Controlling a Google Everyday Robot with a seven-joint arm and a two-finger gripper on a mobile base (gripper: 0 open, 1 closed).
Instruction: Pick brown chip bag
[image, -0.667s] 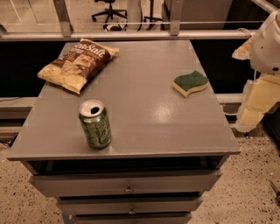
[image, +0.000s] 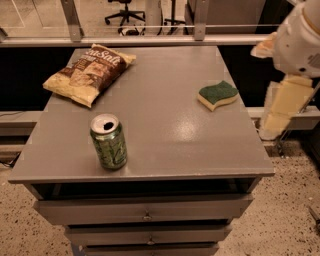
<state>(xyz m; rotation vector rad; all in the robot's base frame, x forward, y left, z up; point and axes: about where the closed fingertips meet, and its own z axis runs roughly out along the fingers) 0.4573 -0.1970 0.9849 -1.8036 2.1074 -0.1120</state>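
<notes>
The brown chip bag (image: 90, 72) lies flat at the far left of the grey cabinet top (image: 160, 135). It has a dark brown middle, pale yellow ends and white lettering. My arm (image: 300, 45) is white and hangs off the right side of the cabinet. Its pale gripper (image: 281, 115) points down beside the right edge, far from the bag and touching nothing.
An open green can (image: 108, 142) stands upright near the front left. A green and yellow sponge (image: 218, 94) lies at the right. The cabinet has drawers (image: 145, 210) below. A rail (image: 150, 40) runs behind it, with office chairs beyond.
The arm and gripper at the right have shifted slightly up and left. The bag, can and sponge have not moved.
</notes>
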